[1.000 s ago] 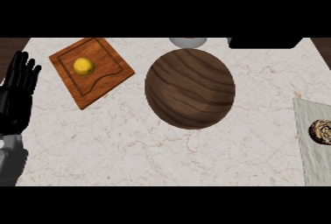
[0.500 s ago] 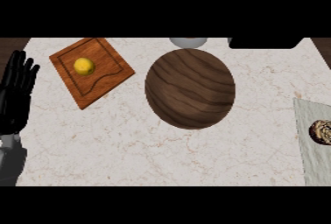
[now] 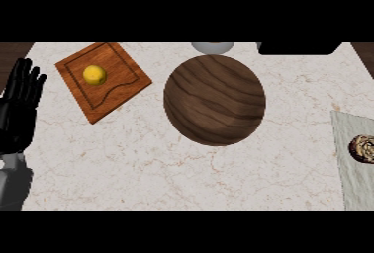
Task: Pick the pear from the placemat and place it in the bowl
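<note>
Waiting by the edge, the left hand point(image 3: 18, 111) has not gone for the pear point(image 3: 94, 75).

The left hand is at the left side of the worktop point(image 3: 146, 168), fingers straight and pointing up, holding nothing. It looks like it is resting there. The right hand is not in sight. The yellow fruit sits alone near the top of the brown wooden cutting board, which lies turned at a slant, close to the left hand, but the placemat is at the right edge, so I think the right hand is the one to pick up the pear. The big dark wooden bowl point(image 3: 214, 100) stands just to the right of the cutting board, not touching it, so the trip should be short. The worktop is pale stone with thin brown veins. The grey placemat point(image 3: 354, 188) with a round brown thing point(image 3: 363, 149) on it lies at the right edge. A small grey thing point(image 3: 212, 47) sits behind the bowl.
</note>
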